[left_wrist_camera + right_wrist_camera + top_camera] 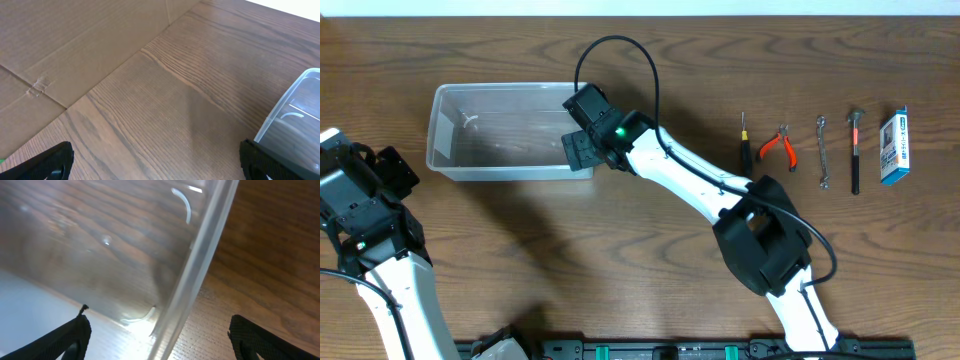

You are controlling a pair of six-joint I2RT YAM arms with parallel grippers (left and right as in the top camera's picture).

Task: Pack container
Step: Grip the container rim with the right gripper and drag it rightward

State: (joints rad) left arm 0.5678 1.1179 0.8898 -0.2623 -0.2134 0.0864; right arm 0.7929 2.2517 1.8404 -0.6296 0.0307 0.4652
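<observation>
Overhead, the empty container [500, 176] sits left of centre on the table, and the right gripper [575, 128], fingers apart and holding nothing, straddles its right end wall, so a careless closing or sideways swing risks dragging or tipping it before any tools [779, 142] go in.
</observation>
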